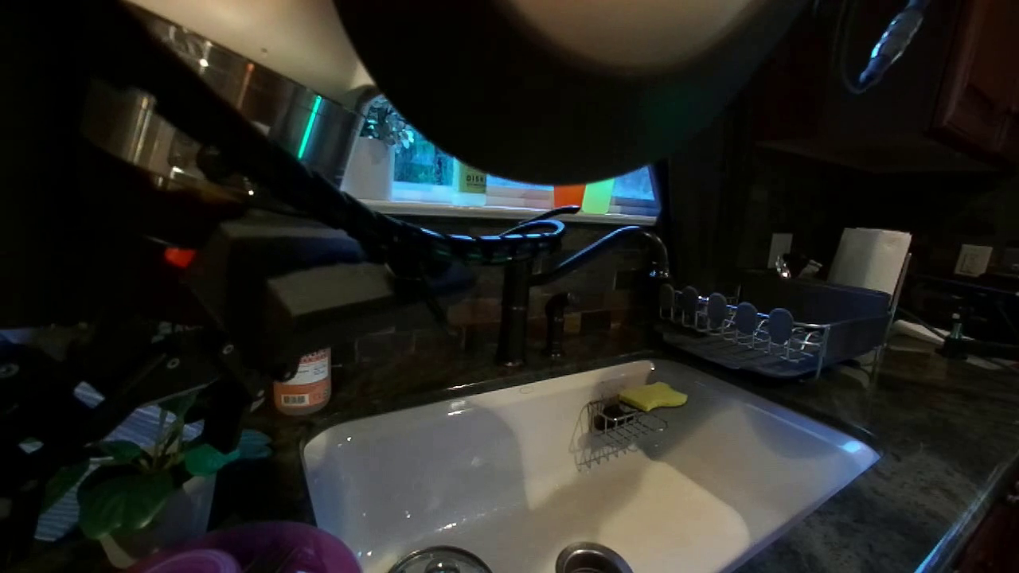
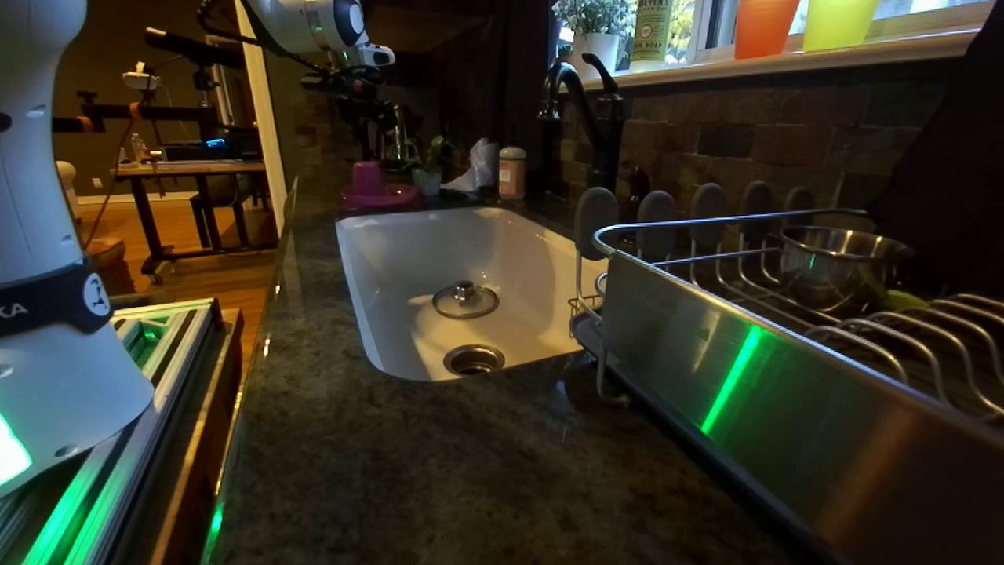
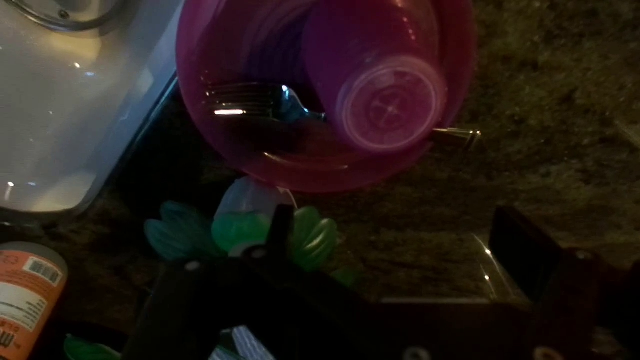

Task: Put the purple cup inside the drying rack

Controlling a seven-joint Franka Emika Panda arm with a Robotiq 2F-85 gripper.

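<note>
The purple cup [image 3: 392, 102] stands upside down, base up, in a wider magenta bowl [image 3: 320, 177] on the counter, with a fork [image 3: 270, 102] beside it. The cup also shows in both exterior views [image 2: 366, 180] [image 1: 199, 560], cut by the frame edge in the first. My gripper [image 3: 395, 212] is open with nothing between its fingers. In the wrist view its fingertips lie below the bowl in the picture; in an exterior view the gripper [image 2: 367, 145] hangs just above the cup. The drying rack shows in both exterior views [image 2: 706, 314] [image 1: 848, 330], across the sink from the cup.
The white sink [image 2: 408, 345] lies between bowl and rack, holding a glass lid [image 2: 465, 300]. A black faucet [image 2: 604, 133] rises behind it. A potted plant [image 2: 427, 173] and a soap bottle [image 2: 511, 173] stand near the bowl. A steel bowl [image 2: 831, 267] sits in the rack.
</note>
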